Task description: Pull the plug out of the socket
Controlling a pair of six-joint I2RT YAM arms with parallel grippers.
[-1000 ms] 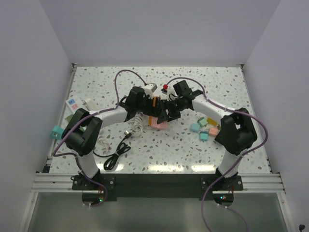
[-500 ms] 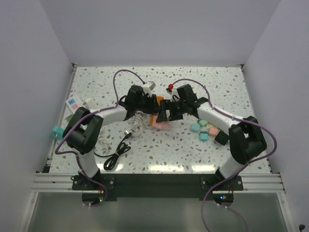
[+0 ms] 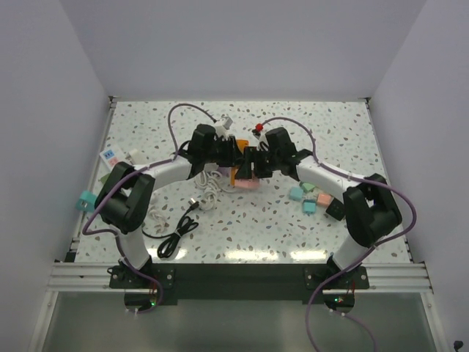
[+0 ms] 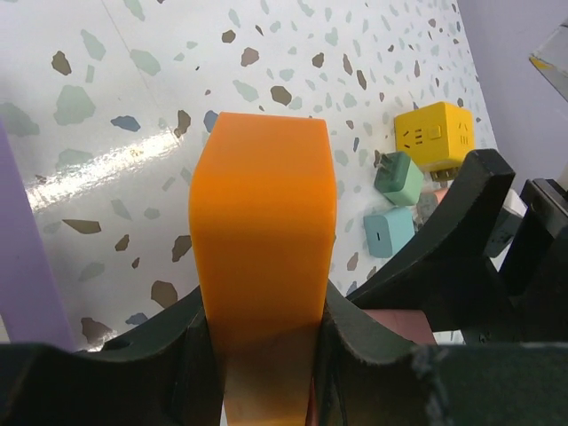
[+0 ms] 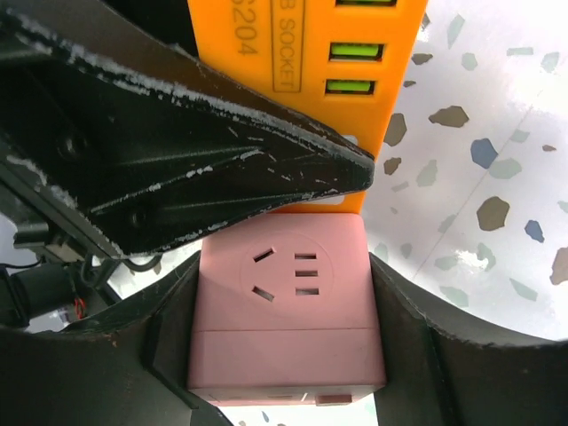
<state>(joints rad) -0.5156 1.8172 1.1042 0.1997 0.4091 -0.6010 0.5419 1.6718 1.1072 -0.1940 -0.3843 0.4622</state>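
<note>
Socket [image 4: 264, 222], orange — between left fingers [image 4: 133, 377] | plug [image 5: 286, 311], pink — between right fingers [image 5: 461, 377]

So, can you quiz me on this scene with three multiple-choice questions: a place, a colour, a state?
1. The black cable lies: A far right; B front left; C midair.
2. Block in the left end effector: A yellow; B teal; C orange.
3. The right end effector is: A shut on the pink block; B open; C unseen.
Answers: B, coiled beside the left arm; C, the orange block sits between its fingers; A, both fingers press the block's sides.
</note>
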